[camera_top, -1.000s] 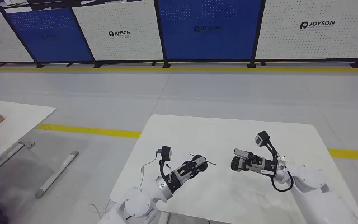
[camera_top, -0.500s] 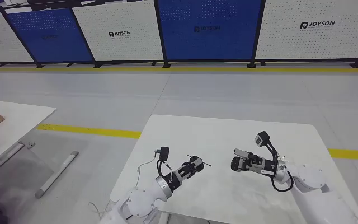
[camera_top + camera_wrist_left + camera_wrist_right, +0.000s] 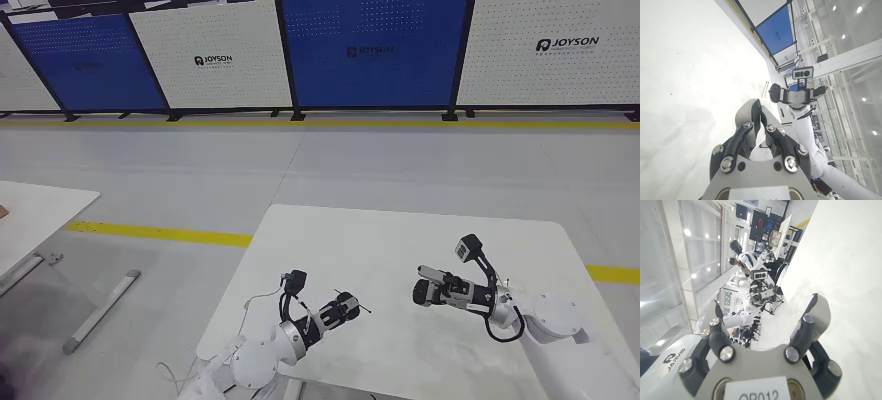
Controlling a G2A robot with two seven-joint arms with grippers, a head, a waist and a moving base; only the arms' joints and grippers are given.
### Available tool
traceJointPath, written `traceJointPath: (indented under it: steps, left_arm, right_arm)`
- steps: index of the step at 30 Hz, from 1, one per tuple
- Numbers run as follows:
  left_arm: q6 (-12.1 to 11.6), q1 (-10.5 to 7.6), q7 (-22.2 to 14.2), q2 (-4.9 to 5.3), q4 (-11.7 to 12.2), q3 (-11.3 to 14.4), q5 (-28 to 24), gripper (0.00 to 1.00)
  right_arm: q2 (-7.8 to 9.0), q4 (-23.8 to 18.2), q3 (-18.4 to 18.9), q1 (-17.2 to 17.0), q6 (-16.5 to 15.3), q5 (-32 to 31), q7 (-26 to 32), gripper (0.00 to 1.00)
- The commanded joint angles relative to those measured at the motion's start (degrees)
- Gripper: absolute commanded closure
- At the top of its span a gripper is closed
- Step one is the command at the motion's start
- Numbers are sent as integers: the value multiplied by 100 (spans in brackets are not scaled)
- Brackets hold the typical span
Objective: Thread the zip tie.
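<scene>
1. The hall was bare grey floor crossed by a yellow line (image 3: pixel 150 232), with blue and white panels (image 3: pixel 375 50) along the back. A white desk (image 3: pixel 400 235) stood in front, and both arms were low over its near half.
2. The left claw (image 3: pixel 347 303) was pressed together. It looked to me to be pinching the zip tie (image 3: pixel 362 309), a thin black strip poking past its tips toward the other arm, close above the desk.
3. The right claw (image 3: pixel 420 292) hung well apart from the strip, spread wide with nothing in it.
4. I judged the step in hand to be bringing the free end across for the right claw to take.
5. To do that well, the left pinch had to be firm and the strip level, so it could not swivel.
6. The right claw would do best to close squarely across the strip near its end. A strip that thin and springy would likely flick away if caught on an edge.
7. I could not make out which end carried the head, and that needed settling before any threading.
</scene>
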Motion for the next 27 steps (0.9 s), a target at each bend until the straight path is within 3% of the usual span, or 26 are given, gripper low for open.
traceJointPath:
  steps: [1, 4, 10, 13, 17, 19, 27]
  left_arm:
    - [0, 0, 0, 0, 0, 0, 1, 100]
    - [-36, -8, 50, -8, -13, 12, -57, 100]
    - [-642, -11, -31, -43, -215, -99, -1118, 100]
    - [-950, 33, 109, -44, -462, -254, -1324, 100]
    - [-1288, 198, 521, -60, -1039, -379, -1442, 100]
    - [-1361, 322, 710, -57, -1287, -423, -1171, 100]
    - [-1361, 322, 710, -57, -1287, -423, -1171, 100]
  right_arm:
    - [0, 0, 0, 0, 0, 0, 0, 0]
    - [0, 0, 0, 0, 0, 0, 0, 0]
    - [0, 0, 0, 0, 0, 0, 0, 0]
    - [0, 0, 0, 0, 0, 0, 0, 0]
    - [0, 0, 0, 0, 0, 0, 0, 0]
    - [0, 0, 0, 0, 0, 0, 0, 0]
    - [0, 0, 0, 0, 0, 0, 0, 0]
